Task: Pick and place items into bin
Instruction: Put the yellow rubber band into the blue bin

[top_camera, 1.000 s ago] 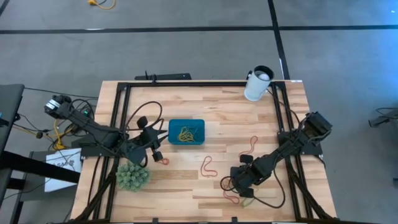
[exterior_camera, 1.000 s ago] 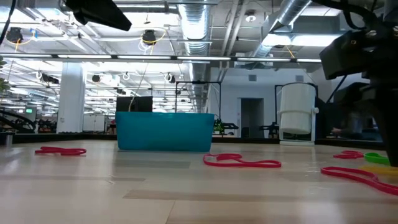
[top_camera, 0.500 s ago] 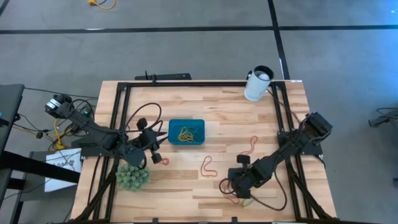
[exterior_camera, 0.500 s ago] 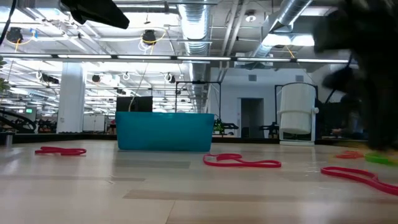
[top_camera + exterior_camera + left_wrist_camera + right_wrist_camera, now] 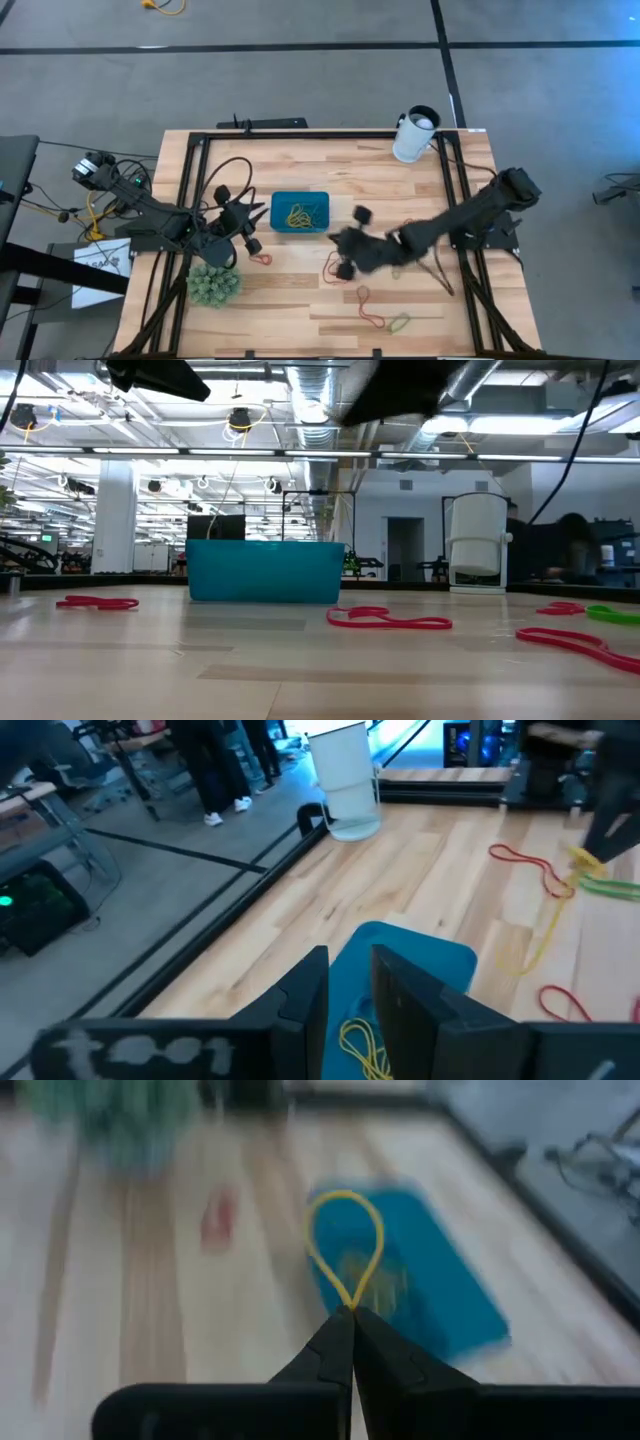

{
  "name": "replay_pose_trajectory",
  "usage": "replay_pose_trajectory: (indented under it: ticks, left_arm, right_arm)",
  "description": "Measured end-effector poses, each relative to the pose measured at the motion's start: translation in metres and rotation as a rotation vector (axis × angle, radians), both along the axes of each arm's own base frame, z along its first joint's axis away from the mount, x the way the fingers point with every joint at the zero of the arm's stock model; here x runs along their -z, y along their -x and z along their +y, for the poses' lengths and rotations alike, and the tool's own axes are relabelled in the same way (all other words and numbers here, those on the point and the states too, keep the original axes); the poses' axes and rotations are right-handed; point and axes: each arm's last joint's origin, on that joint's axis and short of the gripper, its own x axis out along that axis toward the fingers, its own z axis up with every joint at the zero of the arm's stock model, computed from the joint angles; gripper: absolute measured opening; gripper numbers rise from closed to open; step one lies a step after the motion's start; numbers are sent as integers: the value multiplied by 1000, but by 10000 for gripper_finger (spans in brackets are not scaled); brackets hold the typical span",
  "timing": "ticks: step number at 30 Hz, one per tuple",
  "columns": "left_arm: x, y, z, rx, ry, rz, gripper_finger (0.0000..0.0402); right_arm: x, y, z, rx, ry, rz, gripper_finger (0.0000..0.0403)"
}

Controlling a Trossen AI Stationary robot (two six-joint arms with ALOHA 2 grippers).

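The items were thin rubber-band loops, and most lay scattered on the wooden bench (image 5: pixel 400 180). One yellow loop (image 5: pixel 347 1248) was pinched at its base between the closed fingers of the right end effector (image 5: pixel 352 1316), standing up from the fingertips in a teardrop shape. In the right wrist view the teal bin (image 5: pixel 420 1275) showed blurred just beyond that loop.

From overhead, the right end effector (image 5: pixel 347 248) was stretched out toward the middle of the bench, near the bin's (image 5: pixel 322 198) right side and just above a red loop (image 5: pixel 331 266) lying flat on the wood. The bin held a small tangle of yellow loops (image 5: pixel 300 214). Farther toward the near edge lay another red loop (image 5: pixel 370 310) and a green loop (image 5: pixel 400 323) just beside it. A small red loop (image 5: pixel 262 259) sat close to the bin's lower left corner.

The left end effector (image 5: pixel 243 215) waited just left of the bin, fingers partly apart — nothing was visibly between them. Its wrist camera looked past the two dark fingers (image 5: pixel 300 1000) down into the bin, where yellow loops showed.

Other things on the bench: a green spiky ball (image 5: pixel 213 283) near the left front corner, and a white cup (image 5: pixel 414 135) at the far right (standing upright beside the black frame rail).

At bench height, the bin's teal wall (image 5: pixel 265 571) stood in the middle distance, with red loops (image 5: pixel 388 621) flat on the wood either side of it.
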Motion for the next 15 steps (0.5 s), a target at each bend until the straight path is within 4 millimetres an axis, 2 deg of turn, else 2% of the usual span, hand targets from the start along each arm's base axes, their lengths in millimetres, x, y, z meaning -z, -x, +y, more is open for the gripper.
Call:
replay_pose_trajectory:
  ticks: [4, 7, 11, 15]
  left_arm:
    - [0, 0, 0, -3, -3, 3, 68]
    - [2, 2, 1, -8, -2, 15, 68]
    - [5, 4, 2, -17, 19, 35, 68]
    - [9, 8, 5, -40, 33, 57, 68]
  right_arm:
    - [5, -37, -33, -43, 5, -131, 0]
    - [15, -56, -59, -35, 9, -196, 0]
    - [43, -74, -89, 25, 6, -204, 0]
    - [74, -83, -107, 56, -32, -161, 0]
